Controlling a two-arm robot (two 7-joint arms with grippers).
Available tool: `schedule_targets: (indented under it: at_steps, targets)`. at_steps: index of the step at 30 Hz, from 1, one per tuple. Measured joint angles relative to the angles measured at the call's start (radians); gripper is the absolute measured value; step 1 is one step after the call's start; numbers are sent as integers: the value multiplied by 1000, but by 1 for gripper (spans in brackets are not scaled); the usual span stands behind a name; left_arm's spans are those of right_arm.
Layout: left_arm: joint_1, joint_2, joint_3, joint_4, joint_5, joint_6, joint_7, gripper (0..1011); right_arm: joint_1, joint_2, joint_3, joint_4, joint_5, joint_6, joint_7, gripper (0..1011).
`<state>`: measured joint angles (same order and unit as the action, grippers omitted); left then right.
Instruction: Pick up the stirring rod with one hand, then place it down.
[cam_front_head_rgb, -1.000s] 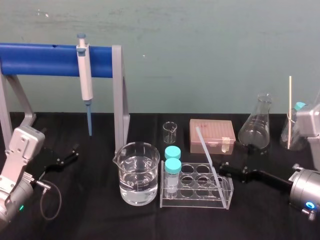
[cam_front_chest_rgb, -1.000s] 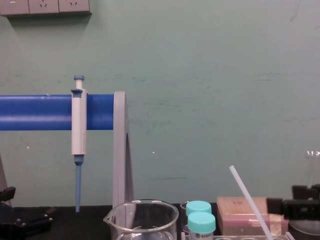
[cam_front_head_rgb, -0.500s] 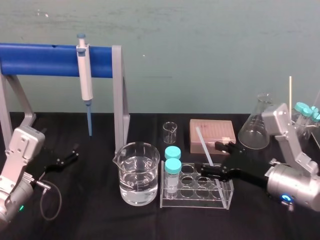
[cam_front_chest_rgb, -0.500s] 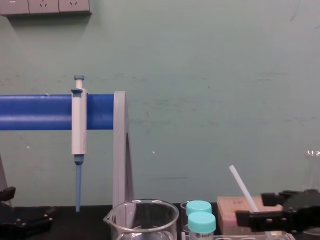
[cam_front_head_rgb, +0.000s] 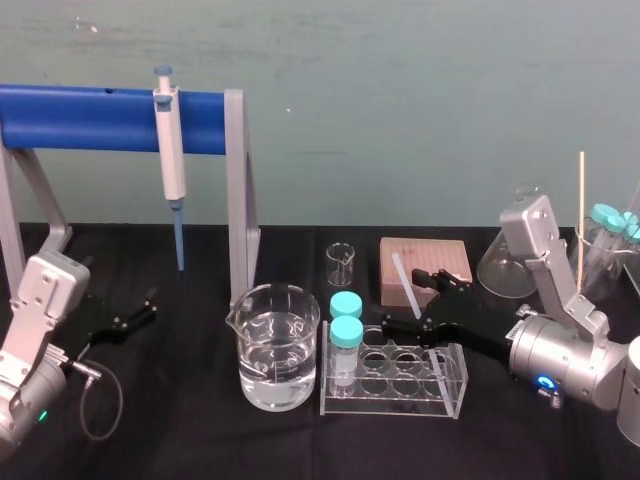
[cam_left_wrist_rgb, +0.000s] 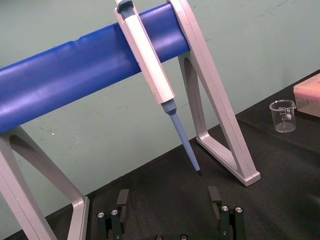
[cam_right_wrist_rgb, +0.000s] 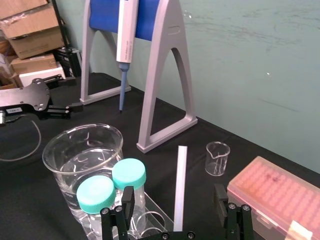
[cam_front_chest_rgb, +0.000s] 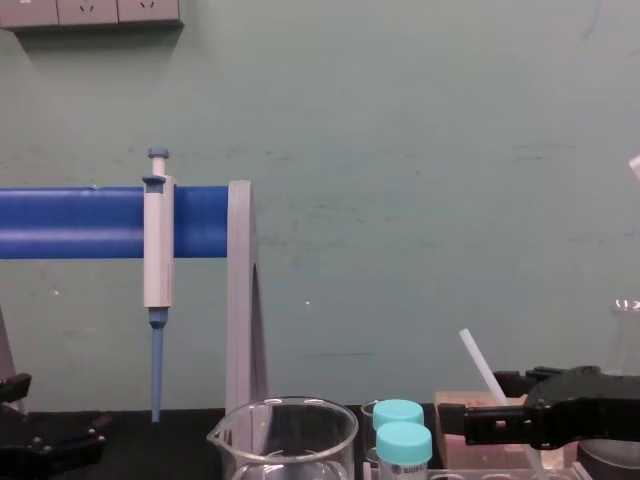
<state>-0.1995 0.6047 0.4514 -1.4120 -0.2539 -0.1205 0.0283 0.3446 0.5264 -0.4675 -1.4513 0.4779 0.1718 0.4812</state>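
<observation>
The right gripper (cam_right_wrist_rgb: 172, 200) is held low over the clear tube rack (cam_front_head_rgb: 395, 396), with its two black fingers (cam_right_wrist_rgb: 128, 200) spread wide and nothing clamped. The stirring rod (cam_right_wrist_rgb: 179, 185) is found in the gap between those fingers, roughly midway, and is touched by neither; open space is visible on each side of it in the right wrist view. The rod is tilted rather than upright: its lower end is set in the rack behind the fingertips, towards the wrist, and its free upper end is carried out past the fingertips, towards the small empty beaker (cam_right_wrist_rgb: 218, 158). In the head view the rod is bracketed by the fingers along its upper half. Two tubes with teal caps (cam_right_wrist_rgb: 129, 174) are stood in the rack just outside one finger, and the pink tip box (cam_right_wrist_rgb: 272, 190) is placed outside the other. The large beaker of water (cam_front_head_rgb: 278, 345) is seen beyond the capped tubes, farther from the fingers. The left gripper (cam_left_wrist_rgb: 168, 200) is held well apart from all this, near the blue-bar stand (cam_left_wrist_rgb: 75, 75), its fingers likewise wide apart with nothing between them. The white-and-blue pipette (cam_left_wrist_rgb: 150, 60) hung on the bar is seen ahead of and above those fingertips, untouched.
</observation>
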Motion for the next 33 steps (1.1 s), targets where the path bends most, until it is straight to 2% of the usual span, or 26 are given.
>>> schedule_targets:
  at_steps: [13, 17, 29, 33]
  targets:
    - [0, 0, 0, 0, 0, 0, 0, 1000, -9, 1, 9, -11, -8, 7, -15, 1003]
    - [0, 0, 0, 0, 0, 0, 0, 1000, -8, 1, 9, -10, -8, 7, -14, 947]
    - [0, 0, 0, 0, 0, 0, 0, 1000, -7, 0, 7, -8, -6, 6, -11, 609]
    - [0, 0, 0, 0, 0, 0, 0, 1000, -6, 0, 7, -8, -6, 6, -11, 449]
